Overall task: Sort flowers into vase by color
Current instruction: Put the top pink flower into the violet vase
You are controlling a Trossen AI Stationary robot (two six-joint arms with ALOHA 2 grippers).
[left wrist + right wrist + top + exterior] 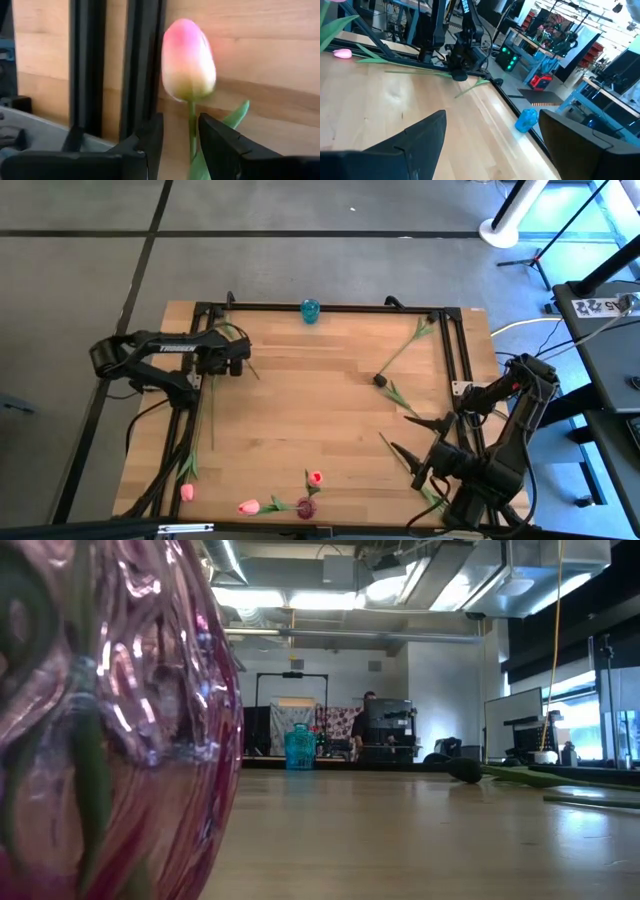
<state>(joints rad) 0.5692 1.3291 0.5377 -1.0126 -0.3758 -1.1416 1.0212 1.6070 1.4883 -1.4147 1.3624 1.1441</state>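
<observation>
The pink tulip-like flower with a thin green stem is at the left far part of the wooden table, right beside the black metal rail. Its stem stands in the gap between my two dark fingers, and its pink head sits just past my fingertips. The stem runs the same way my fingers point, straight out in front of me.

My left gripper is partly open. The gap is wider than the stem. The stem is closer to one finger than the other, and I do not think I am squeezing it. So the flower is inside my reach but I do not have it.

I think closing my fingers would pinch the stem just below the head.

My right gripper waits at the near right part of the table, well apart from this flower. Its fingers are spread wide with nothing in them. My left gripper is much nearer.
</observation>
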